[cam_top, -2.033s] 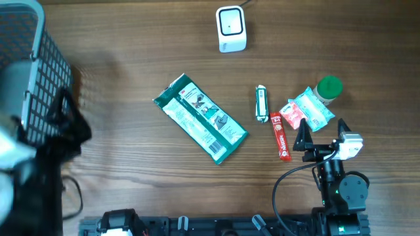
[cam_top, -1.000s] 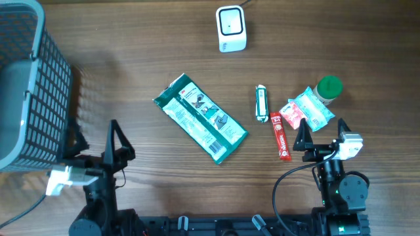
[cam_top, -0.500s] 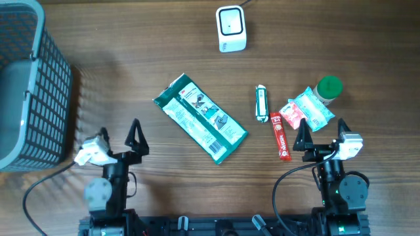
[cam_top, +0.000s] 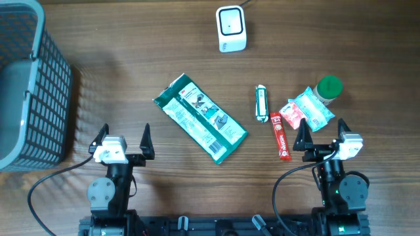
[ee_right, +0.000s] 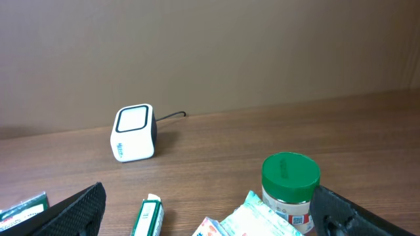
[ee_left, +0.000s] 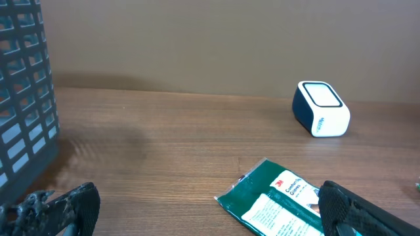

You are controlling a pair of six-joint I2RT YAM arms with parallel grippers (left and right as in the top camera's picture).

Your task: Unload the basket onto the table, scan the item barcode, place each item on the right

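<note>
The white barcode scanner (cam_top: 231, 28) stands at the back of the table, also seen in the left wrist view as the scanner (ee_left: 320, 108) and in the right wrist view as the scanner (ee_right: 134, 132). A green flat package (cam_top: 200, 118) lies mid-table, ahead and right of my left gripper (cam_top: 125, 137), which is open and empty. My right gripper (cam_top: 321, 134) is open too, just in front of a teal and pink packet (cam_top: 306, 111) and a green-lidded jar (cam_top: 329, 88). A red stick pack (cam_top: 281, 136) and a small green and white tube (cam_top: 261, 103) lie between.
A grey mesh basket (cam_top: 26, 85) fills the far left, and its wall (ee_left: 23, 111) shows at the left edge of the left wrist view. The jar (ee_right: 290, 183) carries a small printed label facing my right wrist camera. Cables trail by the front edge.
The left arm has swung in from beside the basket and moved right to the front edge, left of the green package. The right arm and all items stay put.
</note>
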